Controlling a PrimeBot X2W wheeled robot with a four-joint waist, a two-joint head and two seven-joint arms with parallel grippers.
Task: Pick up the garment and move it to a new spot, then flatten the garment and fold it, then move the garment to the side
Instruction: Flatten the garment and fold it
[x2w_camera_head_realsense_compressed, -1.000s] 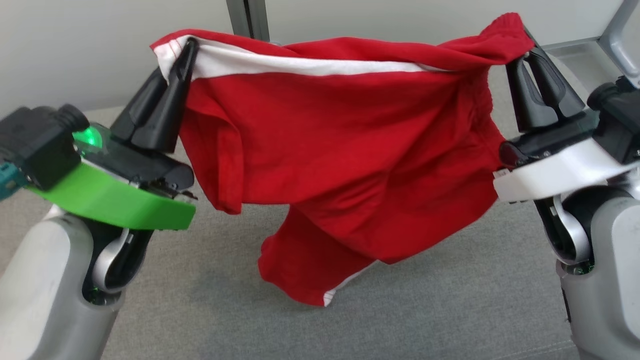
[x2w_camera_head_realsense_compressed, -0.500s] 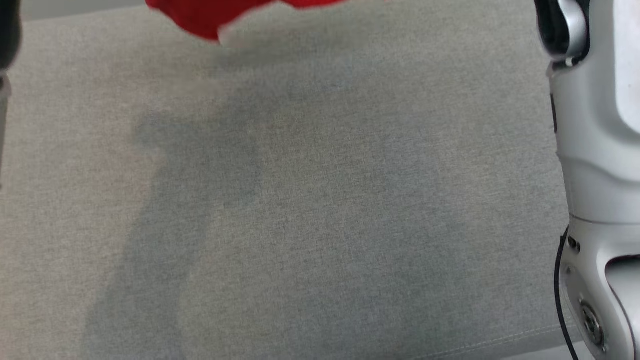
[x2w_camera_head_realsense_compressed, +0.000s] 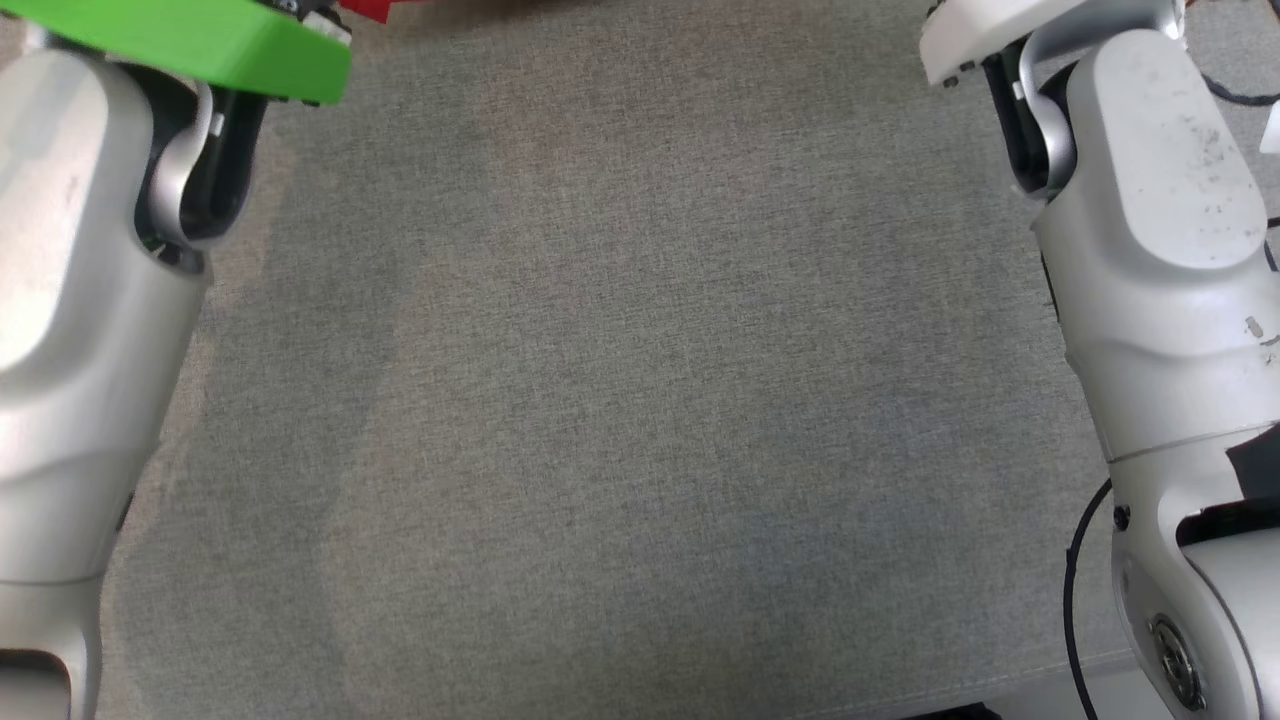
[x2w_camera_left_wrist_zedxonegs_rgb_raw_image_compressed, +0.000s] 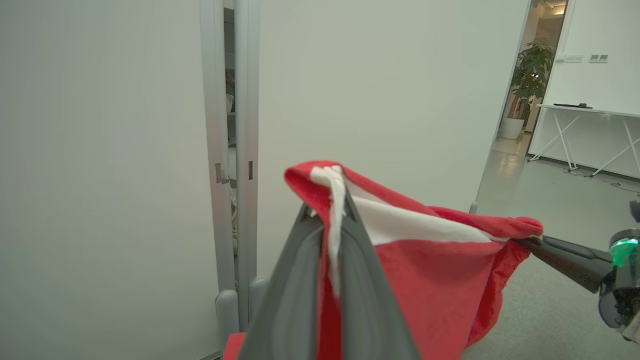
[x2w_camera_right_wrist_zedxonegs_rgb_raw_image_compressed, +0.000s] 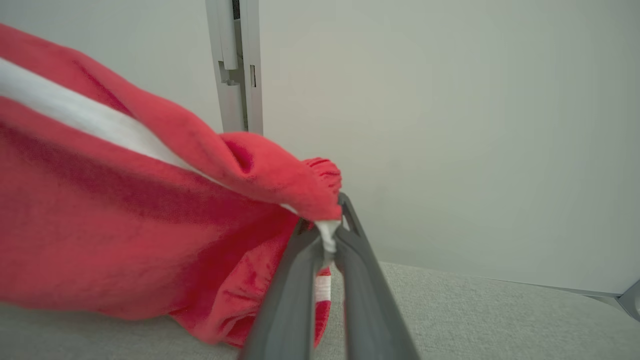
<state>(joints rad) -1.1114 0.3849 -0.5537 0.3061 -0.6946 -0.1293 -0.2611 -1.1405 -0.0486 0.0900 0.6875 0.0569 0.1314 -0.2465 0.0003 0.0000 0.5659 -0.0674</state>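
The left gripper (x2w_camera_left_wrist_zedxonegs_rgb_raw_image_compressed: 332, 202) and the right gripper (x2w_camera_right_wrist_zedxonegs_rgb_raw_image_compressed: 334, 222) are both closed on the upper edge of the garment (x2w_camera_left_wrist_zedxonegs_rgb_raw_image_compressed: 435, 280), which hangs between them above the far edge of the grey cushion (x2w_camera_head_realsense_compressed: 640, 400). A thin pinch may slip, and then one corner would drop.

Supporting surface: a grey upholstered surface (x2w_camera_head_realsense_compressed: 640, 400) of woven cloth, flat and even in the head view. A stitched seam (x2w_camera_head_realsense_compressed: 1000, 672) runs along its near edge at the lower right. A soft shadow (x2w_camera_head_realsense_compressed: 300, 330) darkens its left part. In the right wrist view its far edge meets a pale wall panel (x2w_camera_right_wrist_zedxonegs_rgb_raw_image_compressed: 450, 125). The garment (x2w_camera_right_wrist_zedxonegs_rgb_raw_image_compressed: 125, 225) hangs low over the surface; contact cannot be determined.
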